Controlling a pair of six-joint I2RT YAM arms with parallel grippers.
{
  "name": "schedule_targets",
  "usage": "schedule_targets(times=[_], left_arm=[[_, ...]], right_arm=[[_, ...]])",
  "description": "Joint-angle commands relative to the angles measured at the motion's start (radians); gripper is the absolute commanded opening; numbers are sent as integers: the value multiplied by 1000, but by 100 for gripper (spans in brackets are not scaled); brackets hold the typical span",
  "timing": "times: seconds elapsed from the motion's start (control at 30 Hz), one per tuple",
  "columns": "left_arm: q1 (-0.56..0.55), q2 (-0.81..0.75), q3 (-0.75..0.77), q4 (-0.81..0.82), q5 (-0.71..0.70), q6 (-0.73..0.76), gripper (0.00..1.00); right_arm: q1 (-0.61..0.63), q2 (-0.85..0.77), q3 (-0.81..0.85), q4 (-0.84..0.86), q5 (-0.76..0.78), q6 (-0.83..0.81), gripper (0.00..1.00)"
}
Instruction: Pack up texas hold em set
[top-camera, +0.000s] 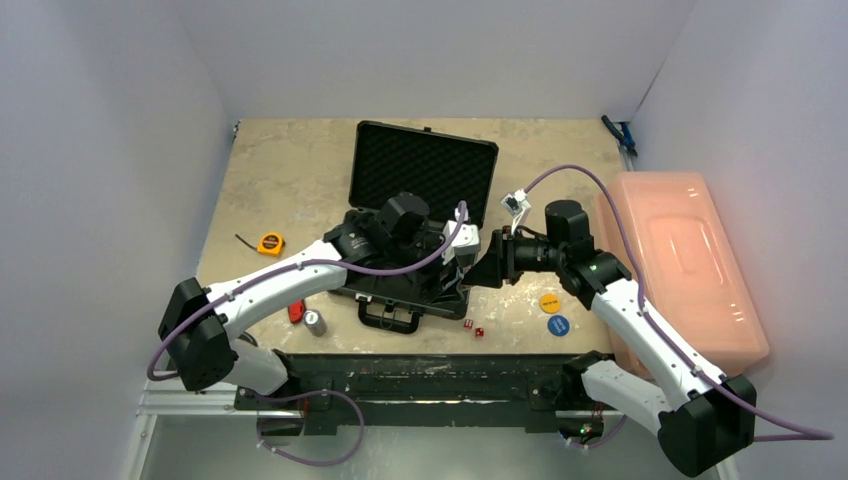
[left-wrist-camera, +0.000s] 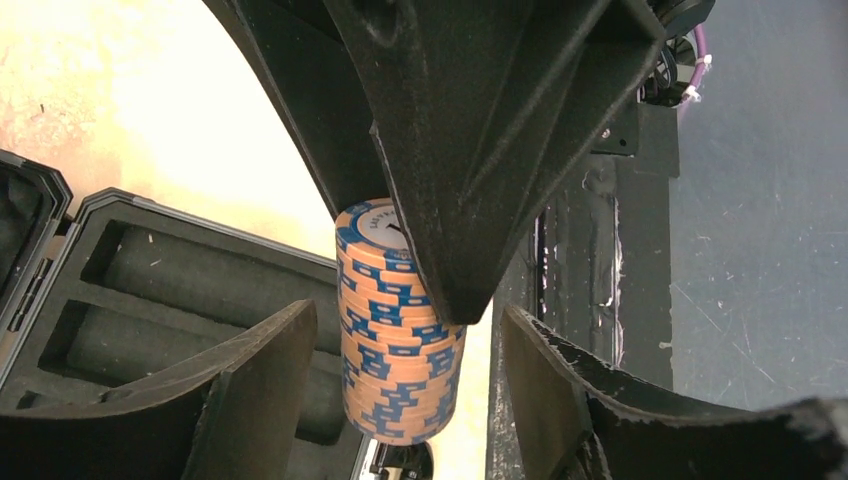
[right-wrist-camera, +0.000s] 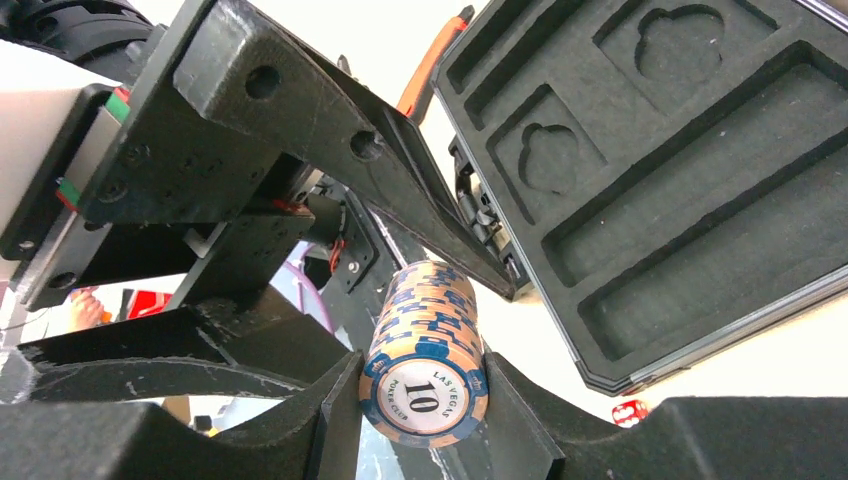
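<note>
1. Your right claw (right-wrist-camera: 425, 395) was clenched on the orange-and-blue chip stack (right-wrist-camera: 428, 345), one finger against each curved side.
2. Your left claw (left-wrist-camera: 408, 312) stood released, its fingers (left-wrist-camera: 255, 390) flanking that stack with a gap on both sides.
3. You had the stack in the air at the right edge of the open black briefcase (top-camera: 425, 165), mid-table.
4. Two red dice (top-camera: 467, 323), a yellow disc (top-camera: 549, 302) and a blue disc (top-camera: 557, 325) lay near the table's front edge.

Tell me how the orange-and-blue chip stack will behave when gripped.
The chip stack is separate discs, pinched at their rims by the right end effector, so chips could slip out. Its layers look slightly staggered, suggesting easy shearing. Round edges: likely rolls if dropped.
</note>
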Motion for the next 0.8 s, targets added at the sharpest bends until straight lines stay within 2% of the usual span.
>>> schedule_targets(times=[0.0, 0.13, 0.3, 0.37, 0.47, 0.57, 0.63, 0.77], left_arm=[[-11, 9, 15, 72, -8, -6, 64], [-14, 17, 15, 76, -10, -2, 51], [-15, 26, 18, 73, -40, -20, 11], [-14, 19, 13, 81, -46, -32, 0], [-15, 4, -1, 94, -48, -42, 0], [-15, -10, -6, 93, -57, -46, 0], [-15, -21, -12, 91, -62, -50, 0], [-15, -44, -22, 86, -130, -84, 0]], right_arm=[[3, -16, 46, 75, -57, 19, 0], [4, -14, 44, 77, -59, 22, 0], [3, -22, 38, 88, -60, 33, 0], [3, -21, 36, 89, -54, 38, 0], [4, -19, 44, 80, -35, 37, 20], [3, -23, 54, 73, -5, 34, 52], [3, -23, 58, 73, 9, 35, 69], [4, -23, 76, 56, 59, 25, 87]])
